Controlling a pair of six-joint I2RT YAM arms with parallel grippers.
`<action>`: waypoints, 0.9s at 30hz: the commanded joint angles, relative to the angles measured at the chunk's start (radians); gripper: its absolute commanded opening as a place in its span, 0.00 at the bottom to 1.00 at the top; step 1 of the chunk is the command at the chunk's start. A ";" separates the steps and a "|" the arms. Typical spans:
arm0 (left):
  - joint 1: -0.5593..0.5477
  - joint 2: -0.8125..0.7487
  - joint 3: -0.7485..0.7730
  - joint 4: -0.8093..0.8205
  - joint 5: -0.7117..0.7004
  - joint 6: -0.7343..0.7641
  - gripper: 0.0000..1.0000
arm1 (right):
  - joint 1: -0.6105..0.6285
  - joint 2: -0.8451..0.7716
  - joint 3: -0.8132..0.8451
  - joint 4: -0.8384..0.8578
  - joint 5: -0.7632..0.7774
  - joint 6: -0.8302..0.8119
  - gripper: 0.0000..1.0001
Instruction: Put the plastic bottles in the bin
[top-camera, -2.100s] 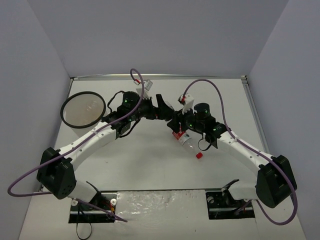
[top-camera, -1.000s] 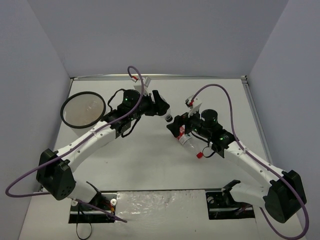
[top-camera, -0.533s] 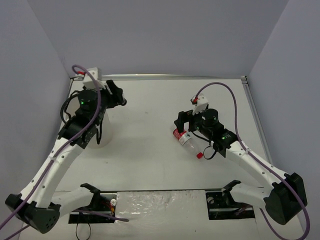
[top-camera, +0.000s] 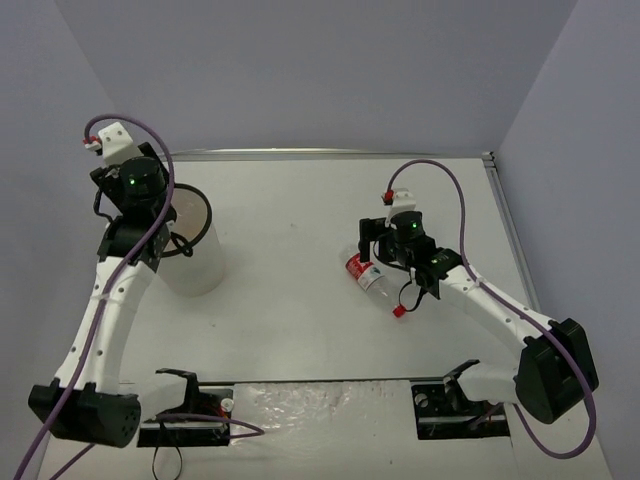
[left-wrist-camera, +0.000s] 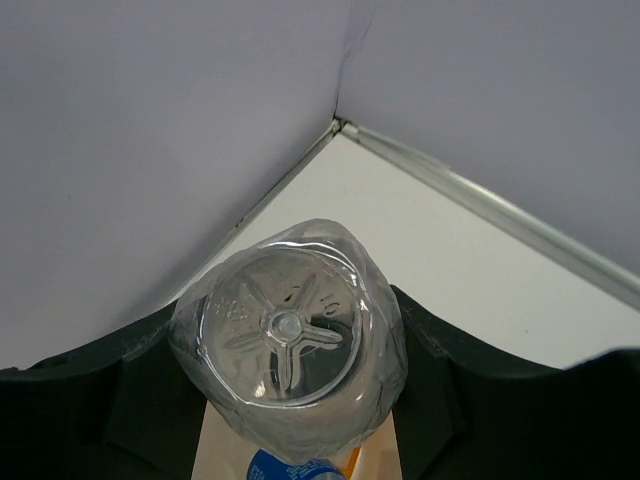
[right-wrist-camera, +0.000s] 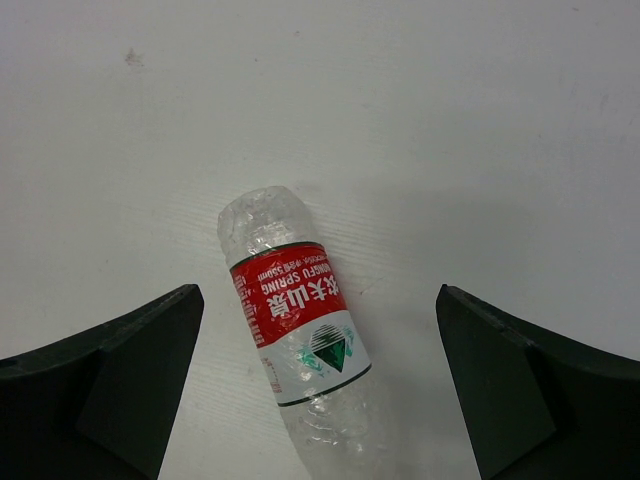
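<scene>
Clear bottle (left-wrist-camera: 288, 335) pinched in the left gripper (left-wrist-camera: 300, 400), up by the bin (top-camera: 200, 265).
The bottle's bottom end is turned to the wrist camera, and the jaws are pressed on its sides. A red-labelled bottle (right-wrist-camera: 295, 325) is seen lying on the table (right-wrist-camera: 450, 120), between the wide-spread jaws of the right gripper (right-wrist-camera: 318, 300), not touched.

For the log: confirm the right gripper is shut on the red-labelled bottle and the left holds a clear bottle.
Wrong: the right gripper is open above the red-labelled bottle lying on the table, per the right wrist view. The left gripper does hold a clear bottle.
</scene>
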 joint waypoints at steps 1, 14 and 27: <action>0.025 0.042 -0.014 0.002 0.011 -0.062 0.37 | 0.000 0.006 0.042 -0.055 0.064 0.064 1.00; 0.049 0.027 -0.043 -0.080 0.083 -0.137 0.97 | 0.001 0.085 -0.032 -0.101 0.042 0.111 1.00; 0.051 -0.072 -0.040 -0.076 0.194 -0.120 0.97 | 0.004 0.211 -0.033 -0.126 -0.059 0.094 1.00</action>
